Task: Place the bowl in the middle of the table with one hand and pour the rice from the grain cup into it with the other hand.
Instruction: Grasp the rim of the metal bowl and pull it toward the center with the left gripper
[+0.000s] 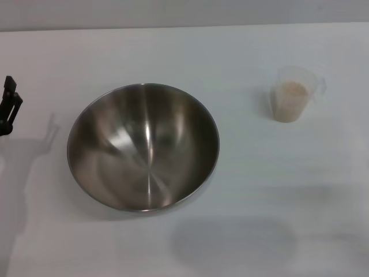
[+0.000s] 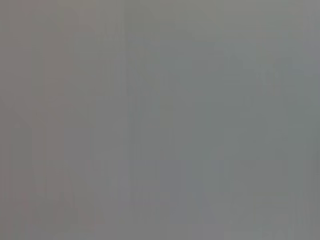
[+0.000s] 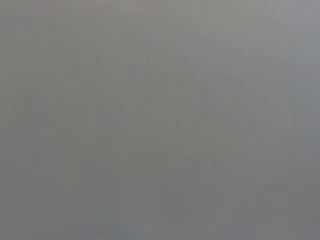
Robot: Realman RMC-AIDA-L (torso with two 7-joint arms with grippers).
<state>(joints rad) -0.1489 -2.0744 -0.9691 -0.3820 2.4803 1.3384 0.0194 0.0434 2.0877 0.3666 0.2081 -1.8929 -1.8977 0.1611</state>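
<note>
The large steel bowl [image 1: 143,147] stands upright and holds nothing, a little left of the middle of the white table [image 1: 190,52]. The clear grain cup [image 1: 295,92] stands upright to its right and farther back, about half full of pale rice [image 1: 288,104]. My left gripper [image 1: 8,107] shows only as a black part at the left edge, well apart from the bowl's rim. The right gripper is out of view. Both wrist views show only flat grey.
A wide strip of bare tabletop lies between the bowl and the cup. Soft shadows fall on the table at the front right and along the left edge. The table's far edge runs across the top of the head view.
</note>
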